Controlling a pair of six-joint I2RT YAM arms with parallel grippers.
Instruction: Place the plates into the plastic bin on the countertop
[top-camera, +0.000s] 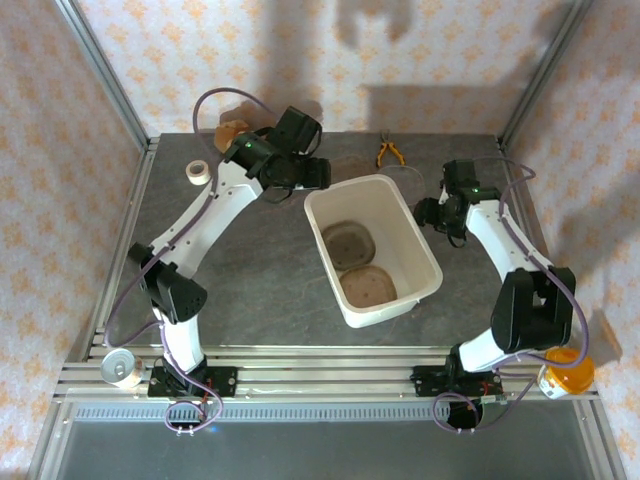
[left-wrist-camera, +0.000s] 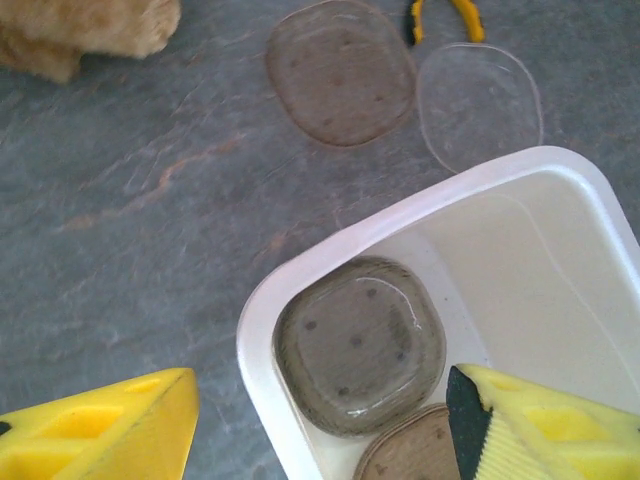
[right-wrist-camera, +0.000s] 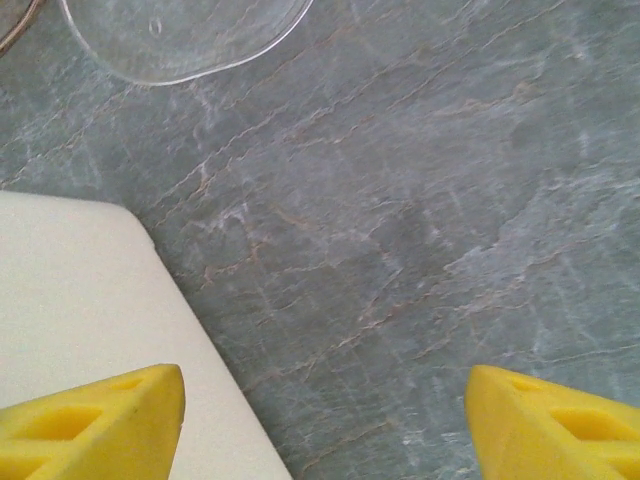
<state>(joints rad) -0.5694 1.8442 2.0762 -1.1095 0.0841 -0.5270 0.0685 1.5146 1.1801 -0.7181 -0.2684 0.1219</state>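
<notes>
Two round, shallow, transparent plates (top-camera: 348, 243) lie side by side on the floor of the large white rectangular plastic bin (top-camera: 405, 225). The bin stands at an angle in the middle of the dark grey stone-look countertop (top-camera: 260, 270). The left arm stretches from the near edge towards the far edge. The left gripper (left-wrist-camera: 322, 400) hangs over the bin's far-left corner, its yellow fingers (left-wrist-camera: 110, 430) spread wide with nothing between them. A tinted plate (left-wrist-camera: 340, 70) and a colourless plate (left-wrist-camera: 480, 105) rest on the countertop just beyond the bin, towards the far edge, beside yellow-handled pliers (left-wrist-camera: 440, 15). The right arm is bent sharply, its elbow near the near-right corner. The right gripper (right-wrist-camera: 325, 400) hovers beside the bin's right wall over bare stone, fingers wide apart and empty, with the colourless plate ahead of it. A white tape roll (top-camera: 198, 172) sits near the far-left corner.
</notes>
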